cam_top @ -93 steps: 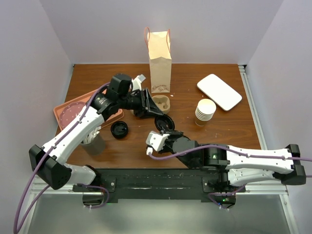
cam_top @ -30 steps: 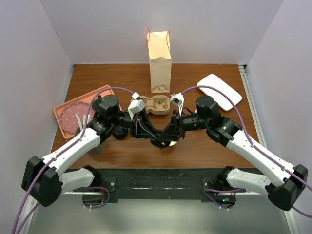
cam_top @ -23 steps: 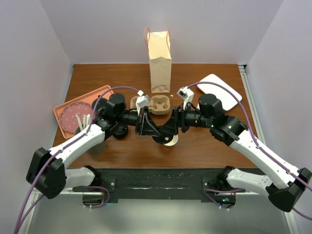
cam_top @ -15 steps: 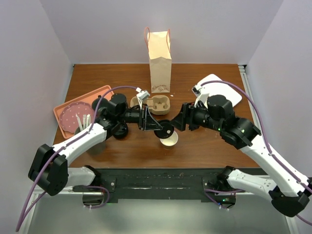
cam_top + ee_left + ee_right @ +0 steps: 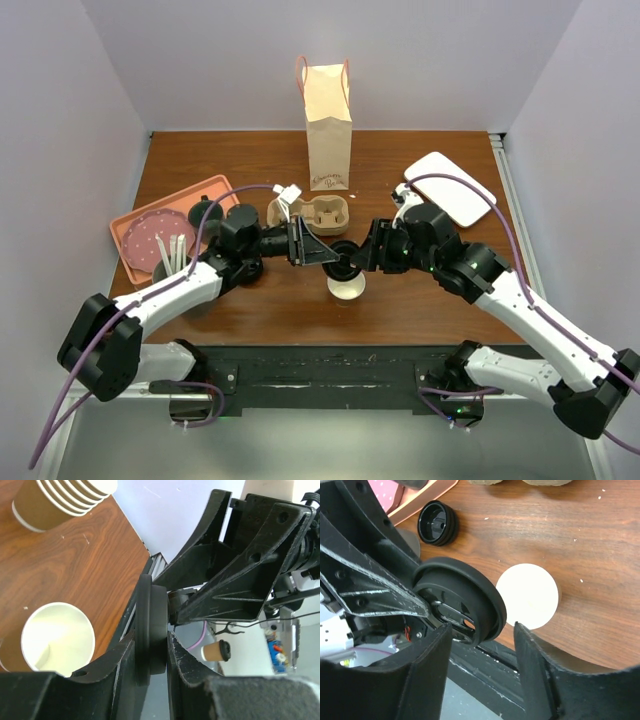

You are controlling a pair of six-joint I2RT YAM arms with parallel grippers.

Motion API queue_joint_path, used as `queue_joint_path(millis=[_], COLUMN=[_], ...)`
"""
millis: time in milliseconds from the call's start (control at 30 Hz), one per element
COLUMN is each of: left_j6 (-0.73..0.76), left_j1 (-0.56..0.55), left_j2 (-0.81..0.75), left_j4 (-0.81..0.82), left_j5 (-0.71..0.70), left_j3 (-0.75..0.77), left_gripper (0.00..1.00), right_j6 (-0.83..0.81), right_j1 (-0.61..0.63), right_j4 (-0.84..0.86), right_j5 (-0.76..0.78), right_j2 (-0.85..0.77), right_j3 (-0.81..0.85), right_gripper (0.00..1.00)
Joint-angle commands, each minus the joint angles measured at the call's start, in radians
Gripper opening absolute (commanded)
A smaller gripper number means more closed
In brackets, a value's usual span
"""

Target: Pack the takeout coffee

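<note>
A lidless cream paper cup [image 5: 347,287] stands upright on the table; it also shows in the left wrist view [image 5: 57,640] and the right wrist view [image 5: 527,596]. A lidded cup is in view in the background. My left gripper [image 5: 333,256] is shut on a black sip lid [image 5: 346,254], held on edge just above and behind the cup. The lid is pinched across its thickness between the left fingers [image 5: 150,625]. My right gripper [image 5: 362,260] is open, facing the left one. Its fingers straddle the lid's rim [image 5: 465,605] with a gap showing on one side.
A cardboard cup carrier [image 5: 322,213] and a standing paper bag [image 5: 328,125] are behind the grippers. A stack of cream cups [image 5: 60,500] is under the right arm. A loose black lid [image 5: 437,522], a pink tray [image 5: 150,235] and a white tray [image 5: 450,188] flank the arms.
Both grippers were together at the cup. The left lowered the black lid, the right drew back to the right, then returned to the lid with its jaws open.
</note>
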Motion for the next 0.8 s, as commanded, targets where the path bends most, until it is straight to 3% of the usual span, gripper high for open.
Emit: queue_joint_path(millis=[0,233,600,767], left_j6=[-0.077,-0.095,-0.109,-0.108], left_j1=[-0.007,-0.01,-0.018,-0.03], left_j2=[-0.031,-0.034,-0.028,-0.022], left_j4=[0.113,0.133,0.135,0.135], left_j5=[-0.031,-0.048,-0.06,-0.06], left_j3=[-0.034,-0.043,-0.051,-0.054], left_gripper=[0.06,0.07,0.12,0.16], right_j6=[0.044,0.067,0.067,0.065], right_j1=[0.001,0.001,0.001,0.001], right_j4=[0.005,0.02,-0.009,-0.032], right_j5=[0.042,0.033,0.042,0.065], right_j2=[0.009,0.031,0.032,0.031], right_j3=[0.001,-0.015,-0.005,-0.006], right_gripper=[0.52,0.43,0.08,0.01])
